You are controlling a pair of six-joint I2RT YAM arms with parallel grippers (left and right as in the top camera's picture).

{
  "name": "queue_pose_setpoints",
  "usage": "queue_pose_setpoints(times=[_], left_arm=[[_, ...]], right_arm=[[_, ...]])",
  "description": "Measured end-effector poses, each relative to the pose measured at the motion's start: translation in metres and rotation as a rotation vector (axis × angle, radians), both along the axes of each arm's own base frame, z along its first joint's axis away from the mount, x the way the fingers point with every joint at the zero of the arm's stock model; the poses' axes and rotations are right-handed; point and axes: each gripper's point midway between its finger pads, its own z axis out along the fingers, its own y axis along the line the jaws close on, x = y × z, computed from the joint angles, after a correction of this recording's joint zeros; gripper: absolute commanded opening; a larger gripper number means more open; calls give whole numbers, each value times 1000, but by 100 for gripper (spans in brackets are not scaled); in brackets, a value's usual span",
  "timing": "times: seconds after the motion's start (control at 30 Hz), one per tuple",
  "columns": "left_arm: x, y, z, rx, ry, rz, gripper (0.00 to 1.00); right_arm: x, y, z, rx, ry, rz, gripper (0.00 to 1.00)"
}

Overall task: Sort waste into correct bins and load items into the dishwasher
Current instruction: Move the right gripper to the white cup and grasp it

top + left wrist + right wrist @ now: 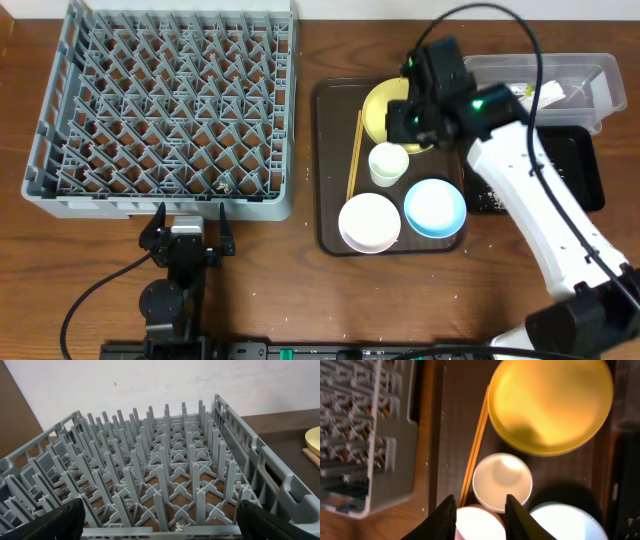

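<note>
hovering over the small white cup (502, 480), right pincer (481, 517) part-open and empty; left pincer (160, 522) wide open, empty

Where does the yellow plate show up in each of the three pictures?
Overhead: the yellow plate lies at the top of the brown tray, right of centre.
Left wrist: only a sliver at the far right edge.
Right wrist: large, upper right.
Shared landmark: the grey rack, left of the plate in every view.
</note>
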Motion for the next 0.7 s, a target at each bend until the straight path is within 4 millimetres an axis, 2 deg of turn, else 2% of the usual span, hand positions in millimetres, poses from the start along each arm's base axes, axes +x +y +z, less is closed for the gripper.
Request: queue_pose_setpoints(times=[0.1,0.17,0.33,0.43,0.57,0.63,0.7], left_arm=[[0,0,0,0,0,0,98],[0,0,0,0,0,0,98],[0,0,0,0,0,1,98],[0,0,4,1,-17,-1,98],[1,-1,4,-9,-20,-7,98],[0,-1,3,-24,-15,-6,98],[0,-1,3,-43,-14,-4,98]], right_arm=[[9,-6,-5,-18,29,-14,32],[7,-11,-23,-47,94,-17,32],[1,-13,-85,-120,274,-9,30],[-2,-14,-114,-151,351,-6,28],[-5,-15,-132,-170,400,-5,28],[-5,-16,-135,-173,406,-5,27],[-4,-15,-135,-173,403,-2,23]])
